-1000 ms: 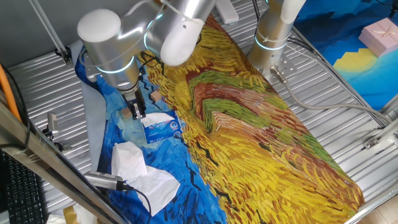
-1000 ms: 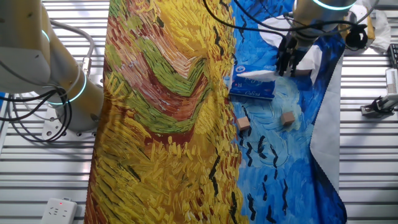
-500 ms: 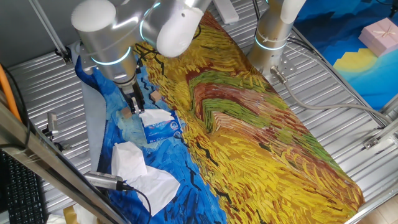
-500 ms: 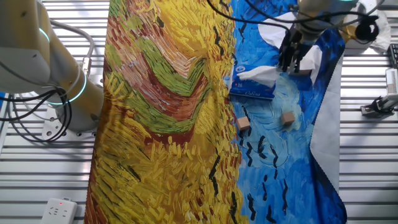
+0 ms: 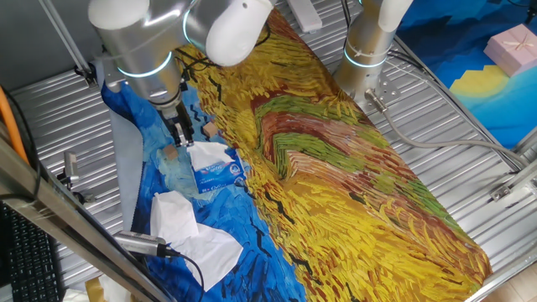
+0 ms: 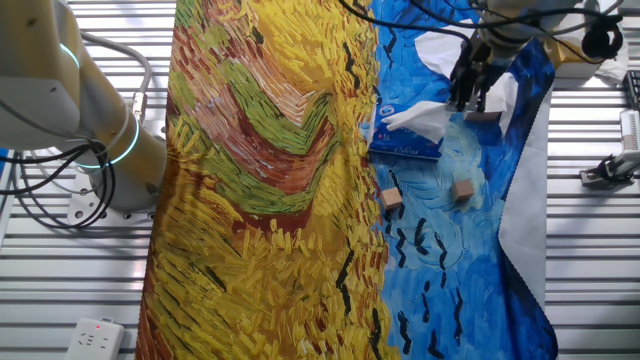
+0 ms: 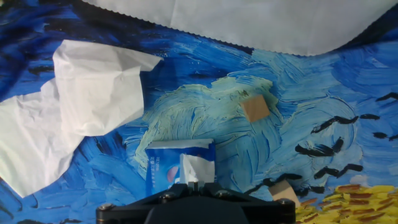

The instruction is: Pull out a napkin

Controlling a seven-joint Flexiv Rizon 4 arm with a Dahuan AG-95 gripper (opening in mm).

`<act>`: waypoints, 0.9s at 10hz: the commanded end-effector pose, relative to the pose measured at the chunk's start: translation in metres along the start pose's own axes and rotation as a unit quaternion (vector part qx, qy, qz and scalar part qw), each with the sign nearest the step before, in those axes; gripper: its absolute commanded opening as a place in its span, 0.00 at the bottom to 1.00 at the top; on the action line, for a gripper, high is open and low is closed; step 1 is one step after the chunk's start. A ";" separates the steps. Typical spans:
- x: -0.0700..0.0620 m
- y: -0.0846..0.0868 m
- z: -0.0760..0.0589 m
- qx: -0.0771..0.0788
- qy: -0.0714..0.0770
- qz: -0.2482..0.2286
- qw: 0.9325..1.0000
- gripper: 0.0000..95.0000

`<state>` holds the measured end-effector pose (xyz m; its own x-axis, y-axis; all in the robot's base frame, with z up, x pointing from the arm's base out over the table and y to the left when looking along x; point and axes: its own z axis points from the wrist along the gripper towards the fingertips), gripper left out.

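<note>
The cloth (image 5: 352, 168) covering the table was printed with thick painted-looking strokes, yellow and green on one side, blue swirls on the other. On the blue part lay a big crumpled white wad (image 7: 81, 106) of tissue, creased and soft, well apart from the pack (image 6: 405, 140). The pack was a small blue-and-white plastic packet, glossy and flat on the cloth.

The napkin (image 6: 420, 118) was a thin white sheet, wrinkled and drawn up into a peaked fold, its lower end in the pack's slot and its upper end reaching toward the gripper (image 6: 470, 95). In the hand view the napkin (image 7: 196, 171) rose straight from the pack (image 7: 165, 165) toward the fingers, its tip hidden under the black hand body. The gripper (image 5: 180, 138) stood narrow, its jaws pinched on the napkin's upper edge, just above and beside the pack.

Two small tan cubes (image 6: 390, 200) (image 6: 462, 190) sat on the blue cloth near the pack.
</note>
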<state>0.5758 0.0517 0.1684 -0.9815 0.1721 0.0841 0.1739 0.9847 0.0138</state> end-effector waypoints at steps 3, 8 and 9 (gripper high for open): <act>0.005 -0.002 -0.015 0.000 0.006 -0.005 1.000 0.00; 0.011 -0.002 -0.033 0.000 0.005 -0.012 1.000 0.00; 0.011 -0.001 -0.037 0.000 0.006 -0.014 1.000 0.00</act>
<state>0.5676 0.0517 0.2068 -0.9854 0.1441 0.0902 0.1462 0.9891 0.0168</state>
